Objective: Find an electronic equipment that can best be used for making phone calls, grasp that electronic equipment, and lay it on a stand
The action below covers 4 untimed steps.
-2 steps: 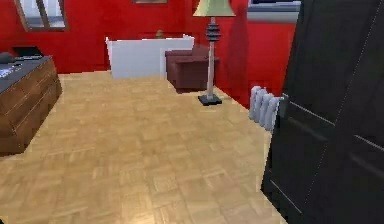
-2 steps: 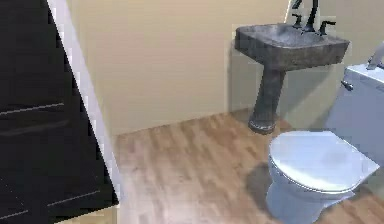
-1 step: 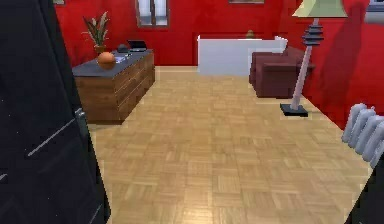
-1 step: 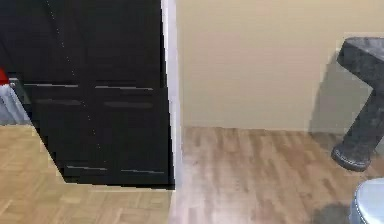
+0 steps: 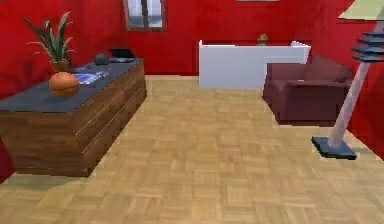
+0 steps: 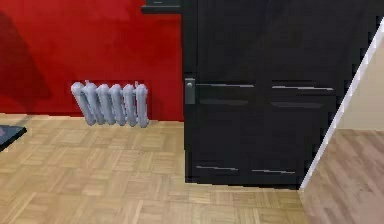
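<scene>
The gripper's state, and whether it has hold of anything, cannot be told from these views. In the forward view a long wooden cabinet (image 5: 80,118) with a dark top runs along the left, against a red wall (image 5: 95,25). On its top stands a potted plant (image 5: 60,62) in a small brown pot, with an orange basketball in front of it. Just beside the ball lies a flat blue and white thing (image 5: 86,77), and near the cabinet's far end rests a dark flat thing (image 5: 122,55). Which of these, if either, is the phone cannot be told, and any print on them is too small to read. A framed window or picture (image 5: 146,12) hangs on the far wall. Below it and to the right stands a white counter (image 5: 245,65) with a small brown thing (image 5: 262,39) on top. A dark red armchair (image 5: 305,90) sits just in front of the counter's right end. At the right, a floor lamp (image 5: 340,115) rises on a leaning pale pole from a dark square base. The parquet floor (image 5: 200,160) is light wood. In the arm side view a grey radiator (image 6: 110,103) stands against the red wall, with a black door (image 6: 265,90) to its right, a handle (image 6: 190,90) at the door's left edge, and the same parquet below.
</scene>
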Motion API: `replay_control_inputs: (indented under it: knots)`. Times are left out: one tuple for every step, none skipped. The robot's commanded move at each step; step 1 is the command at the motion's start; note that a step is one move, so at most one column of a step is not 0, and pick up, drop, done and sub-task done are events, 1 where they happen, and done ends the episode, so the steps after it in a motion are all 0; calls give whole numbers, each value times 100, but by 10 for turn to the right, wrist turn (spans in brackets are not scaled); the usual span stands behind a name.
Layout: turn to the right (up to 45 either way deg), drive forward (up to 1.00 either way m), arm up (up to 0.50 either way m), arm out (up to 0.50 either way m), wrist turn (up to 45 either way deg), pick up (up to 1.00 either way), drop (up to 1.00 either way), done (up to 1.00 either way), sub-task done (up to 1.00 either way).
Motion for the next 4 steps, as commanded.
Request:
replay_control_inputs:
  knots:
    - [0, 25, 0, 0, 0, 0, 0, 0, 0]
    - [-90, 0, 0, 0, 0, 0, 0, 0, 0]
    - [0, 100, 0, 0, 0, 0, 0, 0, 0]
    - [0, 95, 0, 0, 0, 0, 0, 0, 0]
